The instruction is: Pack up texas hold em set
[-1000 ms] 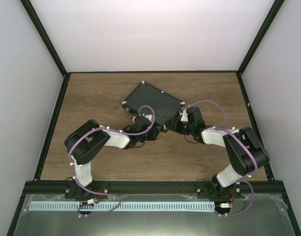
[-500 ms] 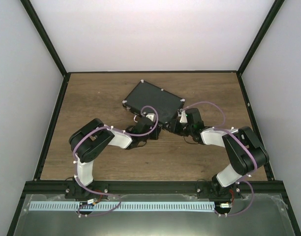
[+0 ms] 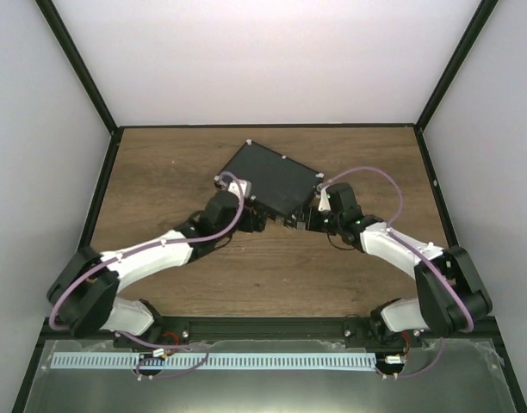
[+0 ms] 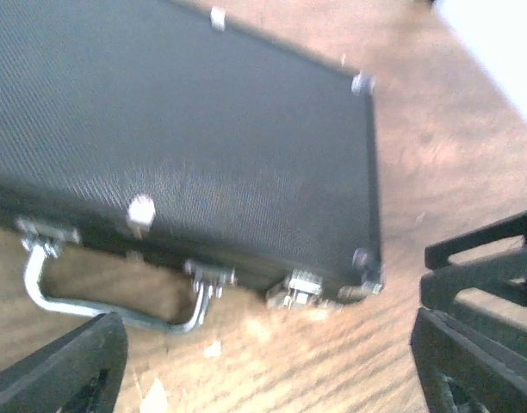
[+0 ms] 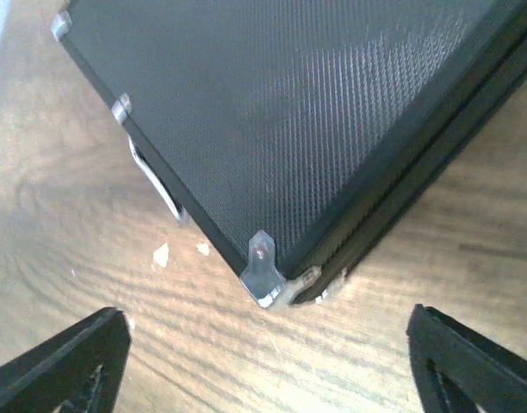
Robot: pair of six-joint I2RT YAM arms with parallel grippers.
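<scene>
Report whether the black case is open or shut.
Shut: the case lies flat, lid down on its base, no contents showing. Whether latches are fastened: cannot tell.

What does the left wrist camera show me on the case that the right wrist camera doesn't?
Only the left wrist: the front edge of the case, with the full handle and a latch. Only the right wrist: the side wall, with its seam closed. Both: the closed black lid, a silver corner, the wooden table, and an open gripper holding nothing, the left gripper in one and the right gripper in the other.
</scene>
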